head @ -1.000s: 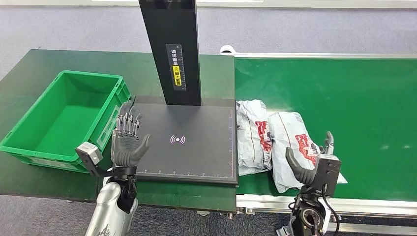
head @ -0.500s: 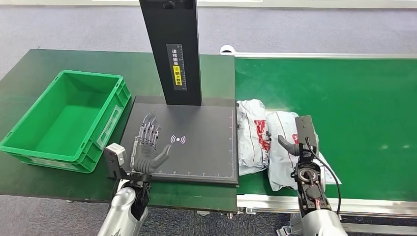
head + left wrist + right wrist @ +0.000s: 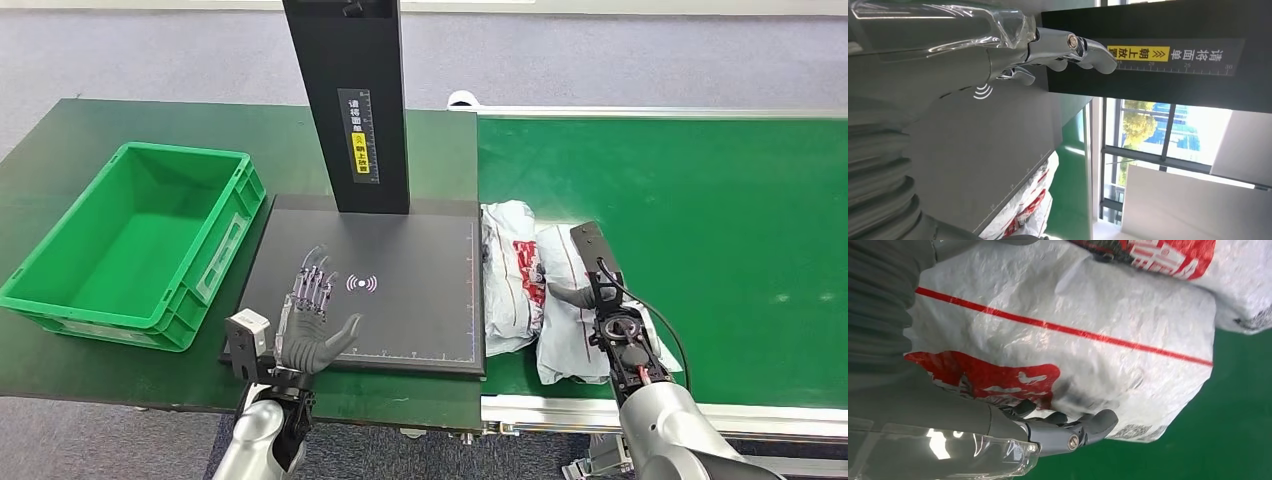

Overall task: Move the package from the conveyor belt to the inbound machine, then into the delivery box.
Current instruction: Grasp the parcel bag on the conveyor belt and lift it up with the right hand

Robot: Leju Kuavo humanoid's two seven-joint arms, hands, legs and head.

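step: first leg, the pickup off the belt. Nothing has reached the scanner or the crate yet, as far as I can judge.

right robot hand [image 3: 590, 296]: down on the nearer white crinkly plastic mailer bag with red print [image 3: 572, 335]. In the right wrist view the fingers [image 3: 1083, 427] curl around the bag's edge and the thumb sits on the opposite side, so it looks like a grasp closing. Can't tell whether it's a firm hold or just contact; the bag lies flat on the belt.

package spot: on the green conveyor belt [image 3: 720, 210], directly under the right robot hand. A second white plastic mailer [image 3: 508, 270] touches it on the side toward the scanner.

left robot hand [image 3: 310, 318]: spread wide, holding nothing, hovering over the near edge of the flat black inbound machine platform with the white wireless symbol [image 3: 410, 290].

black upright post with a yellow label [image 3: 350, 100]: stands at the far side of the platform, beyond the left robot hand.

green plastic delivery crate [image 3: 60, 275]: on the dark green surface [image 3: 60, 130], out past the left robot hand.

next move: probably needs a tight squeeze before lifting, since the bag looks slippery and floppy, then a lift clear of the neighbouring mailer and a carry over to the platform.

risk: dragging the second bag along.
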